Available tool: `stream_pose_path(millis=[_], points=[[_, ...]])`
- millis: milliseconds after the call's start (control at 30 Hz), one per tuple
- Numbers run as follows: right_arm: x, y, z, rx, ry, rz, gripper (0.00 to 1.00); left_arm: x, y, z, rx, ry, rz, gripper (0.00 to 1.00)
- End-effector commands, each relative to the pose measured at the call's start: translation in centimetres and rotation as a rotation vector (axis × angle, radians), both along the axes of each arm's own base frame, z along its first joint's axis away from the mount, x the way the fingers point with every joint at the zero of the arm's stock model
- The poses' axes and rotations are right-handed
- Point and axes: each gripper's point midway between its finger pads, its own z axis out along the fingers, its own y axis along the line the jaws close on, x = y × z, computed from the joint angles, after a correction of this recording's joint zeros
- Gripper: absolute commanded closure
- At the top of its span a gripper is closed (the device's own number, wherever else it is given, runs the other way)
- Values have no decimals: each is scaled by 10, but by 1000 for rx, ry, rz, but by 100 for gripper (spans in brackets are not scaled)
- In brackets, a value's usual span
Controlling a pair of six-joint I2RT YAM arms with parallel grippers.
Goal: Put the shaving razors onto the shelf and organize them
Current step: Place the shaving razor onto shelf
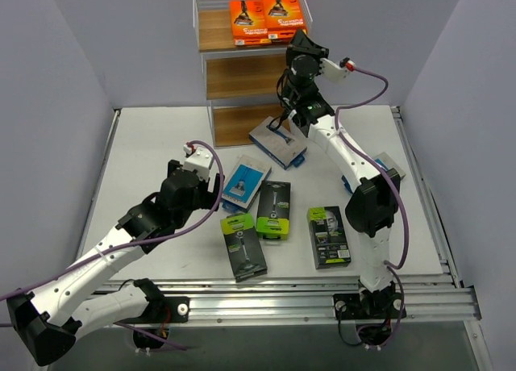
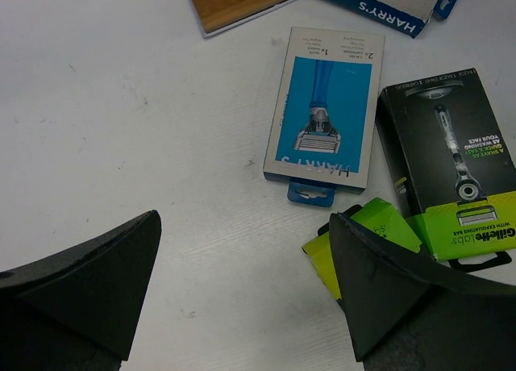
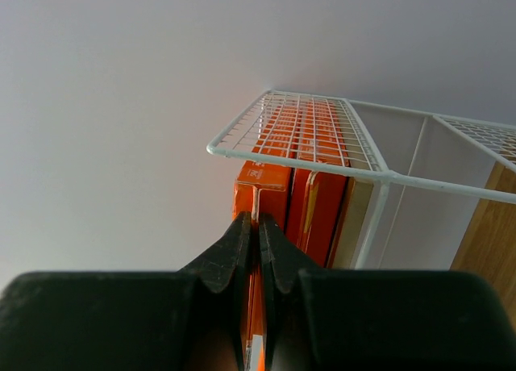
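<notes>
Our right gripper is clamped on an orange pack atop the shelf; our left gripper hangs spread wide just left of a blue pack.

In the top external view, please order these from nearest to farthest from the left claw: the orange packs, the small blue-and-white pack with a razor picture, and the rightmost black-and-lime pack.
1. Blue-and-white pack: lying flat just right of the left claw.
2. Rightmost black-and-lime pack: farther right, in the front row of packs.
3. Orange packs: at the back, on the top tier of the shelf.
</notes>
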Motion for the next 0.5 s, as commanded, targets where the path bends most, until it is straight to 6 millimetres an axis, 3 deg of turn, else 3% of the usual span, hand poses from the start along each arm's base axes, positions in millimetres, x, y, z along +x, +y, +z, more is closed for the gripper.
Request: stream_pose_path(millis=[0,467], points=[[-3,-21,22,56,-57,-71,100,2,-7,9,-36,-27,-10,6],[8,-34,22,32,-60,-73,100,2,-8,8,-33,-24,-13,6]])
